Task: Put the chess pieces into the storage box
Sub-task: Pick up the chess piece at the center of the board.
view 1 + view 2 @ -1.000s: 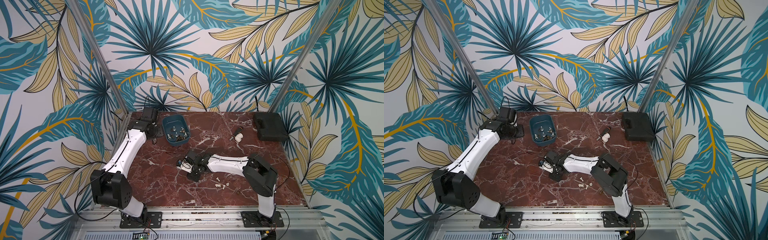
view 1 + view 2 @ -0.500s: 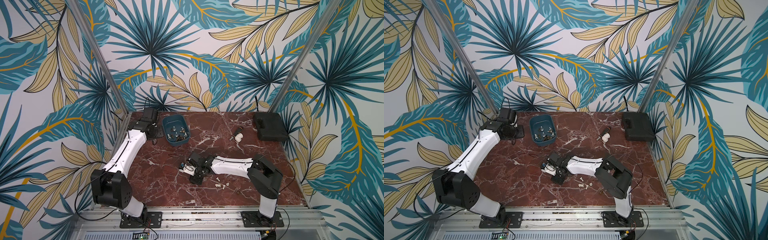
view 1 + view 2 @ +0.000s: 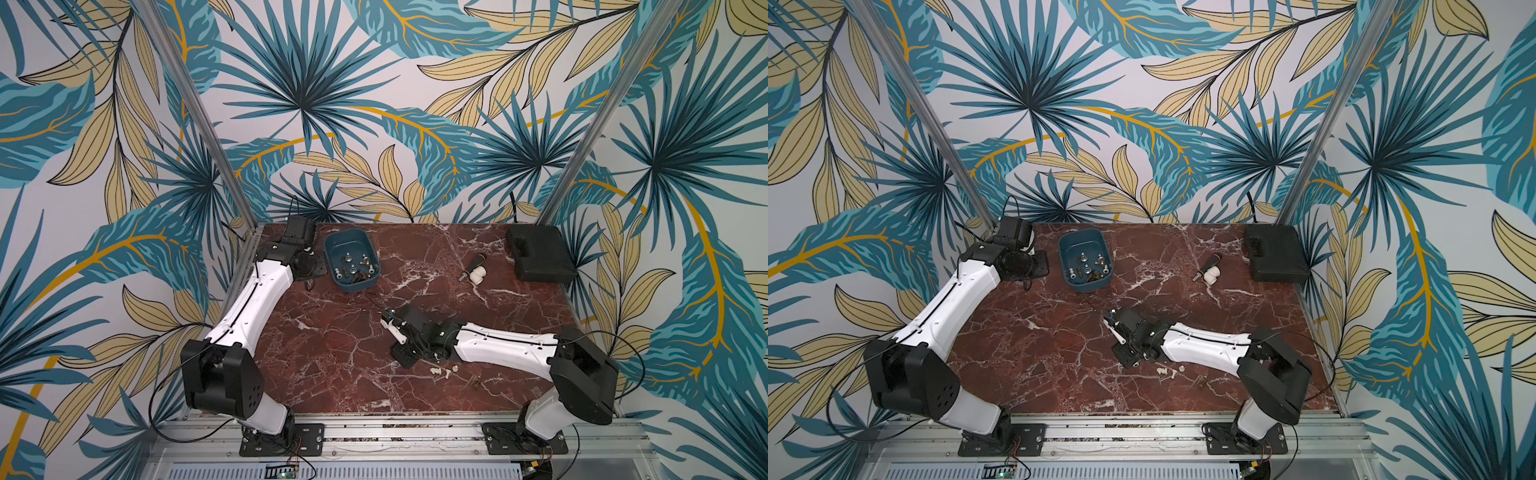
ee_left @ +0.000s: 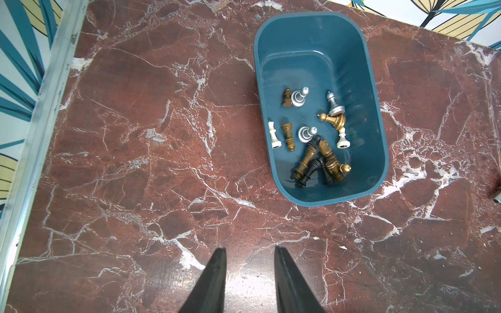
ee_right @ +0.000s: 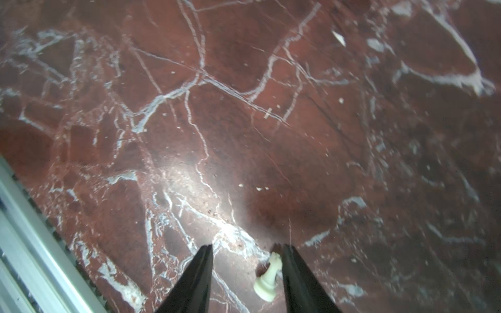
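Red marble tabletop [image 3: 332, 357] carries everything. Left arm [image 3: 257, 299] runs along the left edge toward the far left corner. The left gripper [image 4: 248, 250] hangs over bare tabletop near the storage box [image 4: 311, 54]; its jaws are parted with nothing between them, so it is released. Right arm [image 3: 503, 349] lies low, reaching from the near right corner toward the middle of the tabletop. The right gripper [image 5: 248, 246] is down close to the surface, jaws apart, not clenched. One white piece [image 5: 268, 279] lies tipped over between them, close against one finger [image 5: 295, 276]; contact cannot be told. Black hard case [image 3: 540, 255] sits flat in the far right corner. The storage box is teal and open-topped. It stands near the far edge, toward the far left corner, well apart from the right gripper. Black-handled tool [image 3: 473, 265] and white elbow fitting [image 3: 478, 276] lie just beside each other between box and case, nearer the case. Chess pieces [image 4: 307, 158]: a dozen or so are already in the box, in brown, black, silver, gold and white. They are gathered in the half nearer the near edge, several heaped across one another. Loose white pieces [image 3: 445, 372] lie on the tabletop just beside the right arm's wrist, on its near-edge side. Small brown pieces [image 3: 476, 382] lie a little further toward the right edge, too small to count.
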`<state>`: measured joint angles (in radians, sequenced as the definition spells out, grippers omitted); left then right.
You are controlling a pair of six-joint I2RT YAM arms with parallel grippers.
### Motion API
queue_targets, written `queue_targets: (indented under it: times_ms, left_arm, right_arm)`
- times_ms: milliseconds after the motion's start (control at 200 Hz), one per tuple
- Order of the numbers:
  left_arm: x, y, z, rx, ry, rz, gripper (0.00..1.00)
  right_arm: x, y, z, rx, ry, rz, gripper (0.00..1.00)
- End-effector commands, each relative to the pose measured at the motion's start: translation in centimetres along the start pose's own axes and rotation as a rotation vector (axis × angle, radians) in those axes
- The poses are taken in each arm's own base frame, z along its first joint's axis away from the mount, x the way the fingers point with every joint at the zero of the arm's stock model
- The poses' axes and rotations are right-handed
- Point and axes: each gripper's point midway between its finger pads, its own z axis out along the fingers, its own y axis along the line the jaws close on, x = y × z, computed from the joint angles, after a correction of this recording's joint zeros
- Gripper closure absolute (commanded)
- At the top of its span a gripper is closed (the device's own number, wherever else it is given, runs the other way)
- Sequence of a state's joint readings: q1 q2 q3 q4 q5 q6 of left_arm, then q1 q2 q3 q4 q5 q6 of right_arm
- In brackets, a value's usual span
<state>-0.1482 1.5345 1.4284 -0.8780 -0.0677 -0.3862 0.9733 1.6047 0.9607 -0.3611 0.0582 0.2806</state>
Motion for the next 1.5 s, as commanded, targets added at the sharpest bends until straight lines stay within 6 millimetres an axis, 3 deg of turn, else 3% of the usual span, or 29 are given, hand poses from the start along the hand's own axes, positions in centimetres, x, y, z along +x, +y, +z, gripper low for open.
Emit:
queue_targets:
  times_ms: [0, 245, 596, 917, 1027, 1127, 1217, 1332, 1493]
  left_arm:
    - [-0.9, 0.3, -1.2, 0.009, -0.054, -0.011, 0.66]
    - [-0.8, 0.1, -0.9, 0.020, -0.056, -0.019, 0.66]
    - [-0.4, 0.5, -1.0, 0.013, -0.049, -0.012, 0.66]
    - [-0.7, 0.4, -1.3, 0.017, -0.058, -0.013, 0.66]
    - [-1.0, 0.3, -1.5, 0.020, -0.067, -0.016, 0.66]
    - [-1.2, -0.3, -2.0, 0.057, -0.067, -0.016, 0.66]
    - [-1.4, -0.5, -2.5, 0.070, -0.076, -0.015, 0.66]
    - [-1.6, -0.5, -3.3, 0.075, -0.092, -0.011, 0.66]
    - [-0.8, -0.7, -3.6, 0.105, -0.087, -0.022, 0.66]
  right_arm:
    - [3.4, -2.1, -0.1, 0.152, 0.080, 0.161, 0.56]
    - [3.9, -3.9, 0.1, 0.283, 0.113, 0.169, 0.56]
    - [4.3, -4.8, 2.7, 0.337, 0.196, 0.135, 0.57]
    - [5.7, -4.4, 2.4, 0.285, 0.229, 0.140, 0.80]
    - [5.4, -4.0, 2.0, 0.262, 0.219, 0.139, 0.84]
    - [3.7, -3.6, 1.4, 0.248, 0.189, 0.122, 0.88]
    - [0.9, -3.0, 0.5, 0.237, 0.139, 0.094, 0.89]
    - [-4.1, -2.8, -0.8, 0.211, 0.048, 0.085, 0.89]
    - [-12.4, -4.0, -0.7, 0.153, -0.058, 0.130, 0.89]
